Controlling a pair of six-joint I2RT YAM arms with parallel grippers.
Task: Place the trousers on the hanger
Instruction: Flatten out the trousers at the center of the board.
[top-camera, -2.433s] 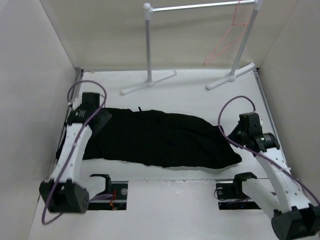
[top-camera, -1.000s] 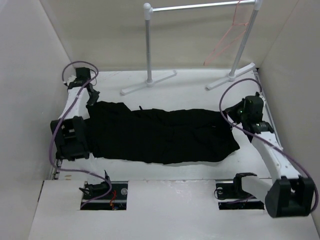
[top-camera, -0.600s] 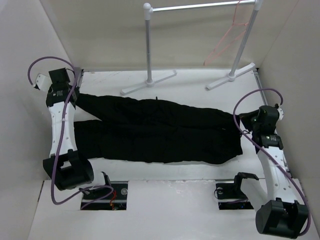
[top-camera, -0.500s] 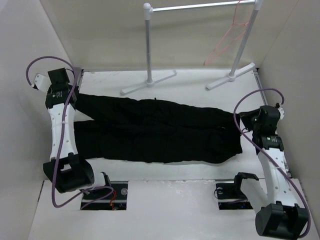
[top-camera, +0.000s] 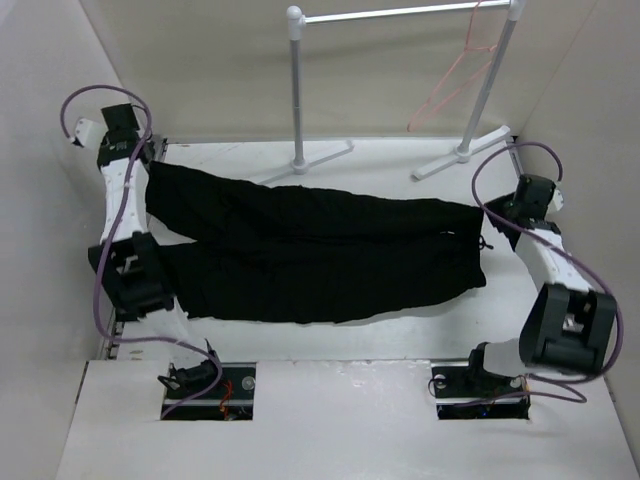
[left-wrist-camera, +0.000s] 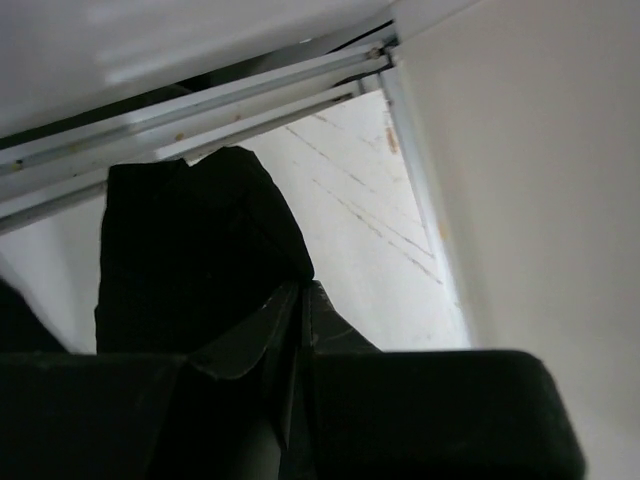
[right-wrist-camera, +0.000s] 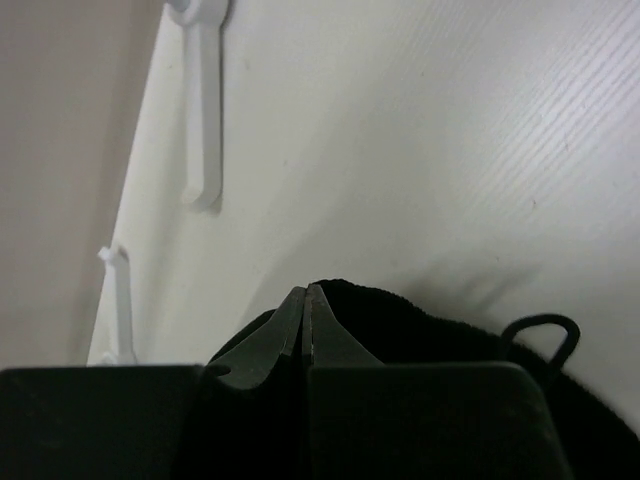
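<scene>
— Where do the trousers (top-camera: 320, 255) sit against our 2 sets of fingers?

— They stretch between them. Our left gripper (top-camera: 148, 168) has 1 end and our right gripper (top-camera: 490, 214) has the other, with the far edge of the cloth drawn in a fairly straight line from one to the other. The rest of the fabric spreads toward our bases from that line and lies on the table (top-camera: 380, 170).

— How do we read the left jaws?

— Pressed together, no gap showing. In the left wrist view a dark finger (left-wrist-camera: 250, 330) meets its partner at the tip, and a bunched fold of black cloth rises right from that tip. We take it as a pinch on the cloth.

— And the right?

— The same: each finger (right-wrist-camera: 260, 340) lies flat against the other. Black fabric humps up directly behind the tips and spreads to either side of them, with a small cord loop off to their right.

— Where is the hanger (top-camera: 450, 88)?

— Well beyond our right fingers, hanging from the rail of the rack (top-camera: 297, 90), apart from the trousers and from both grippers.
</scene>
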